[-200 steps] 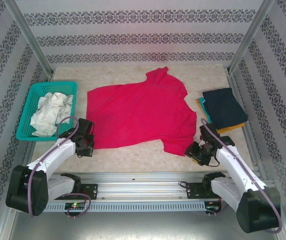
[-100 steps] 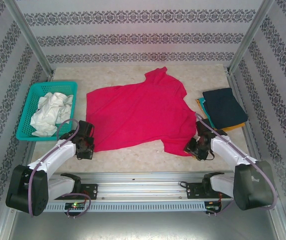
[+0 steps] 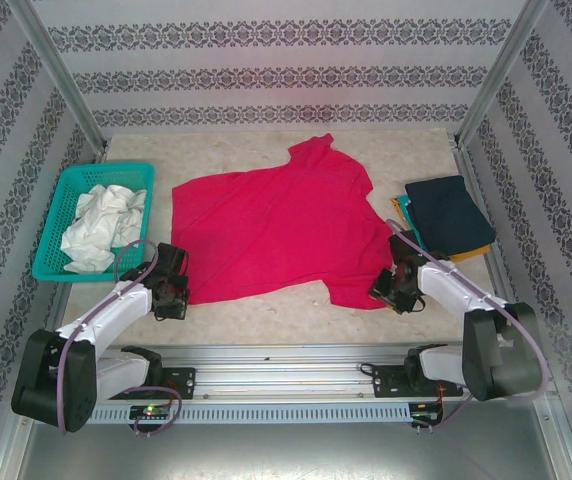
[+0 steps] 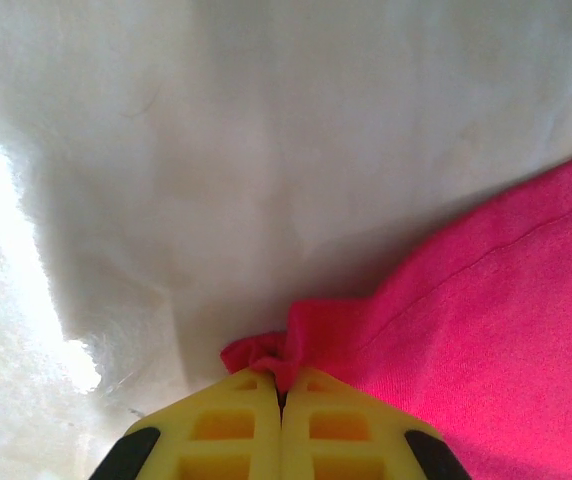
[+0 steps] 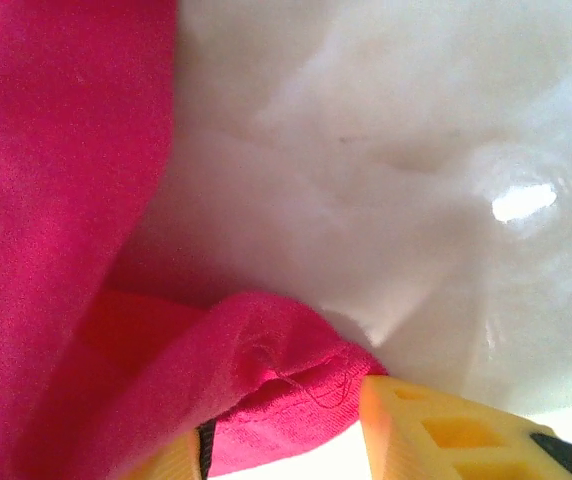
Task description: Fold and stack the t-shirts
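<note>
The crimson-pink t-shirt [image 3: 276, 235] lies spread flat across the middle of the table. My left gripper [image 3: 171, 295] sits at its near-left corner; in the left wrist view the left gripper [image 4: 281, 385] is shut on a pinched fold of the pink cloth [image 4: 486, 330]. At the near-right corner is my right gripper [image 3: 391, 290]. The right wrist view has the right gripper [image 5: 281, 425] with its jaws apart and the shirt's hemmed corner [image 5: 296, 370] lying between its yellow fingers [image 5: 436, 430]. A folded navy t-shirt [image 3: 449, 215] rests on a yellow-orange one [image 3: 469, 256] at the right.
A teal mesh basket [image 3: 66, 190] holding crumpled white cloth [image 3: 101, 225] stands at the left edge. Patterned walls and metal posts enclose the table. The arms' mounting rail [image 3: 286, 365] runs along the near edge.
My right arm has swung in towards the shirt's near-right corner, so its fingers now straddle the hem. The left gripper has stayed put on its corner.
</note>
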Controlling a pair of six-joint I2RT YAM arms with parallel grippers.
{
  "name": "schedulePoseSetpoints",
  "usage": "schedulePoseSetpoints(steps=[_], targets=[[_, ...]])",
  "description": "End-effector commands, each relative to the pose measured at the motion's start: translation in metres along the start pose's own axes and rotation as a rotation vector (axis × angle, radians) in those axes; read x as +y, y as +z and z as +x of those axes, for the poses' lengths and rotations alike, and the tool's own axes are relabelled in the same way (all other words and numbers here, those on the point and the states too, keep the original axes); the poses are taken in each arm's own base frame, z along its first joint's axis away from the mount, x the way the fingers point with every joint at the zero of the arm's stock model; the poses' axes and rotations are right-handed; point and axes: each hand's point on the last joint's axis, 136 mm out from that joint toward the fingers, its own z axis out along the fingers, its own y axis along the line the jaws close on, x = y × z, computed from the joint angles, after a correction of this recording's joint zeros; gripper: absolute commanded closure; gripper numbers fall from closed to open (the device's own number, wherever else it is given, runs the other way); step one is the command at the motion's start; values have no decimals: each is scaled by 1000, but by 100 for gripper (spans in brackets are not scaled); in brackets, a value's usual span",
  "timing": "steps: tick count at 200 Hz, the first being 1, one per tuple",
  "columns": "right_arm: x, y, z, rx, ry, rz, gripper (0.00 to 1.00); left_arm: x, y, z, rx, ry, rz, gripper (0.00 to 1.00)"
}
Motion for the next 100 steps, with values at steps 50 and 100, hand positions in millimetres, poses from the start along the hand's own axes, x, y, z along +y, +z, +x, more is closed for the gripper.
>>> schedulePoseSetpoints(steps=[50,100], targets=[[-2,1,-3,-3,-14,35,100,11,7,-1,7,-18,-36,100],[-8,-39,20,-64,8,-38,100,11,-7,-5,-13,0,-32,100]])
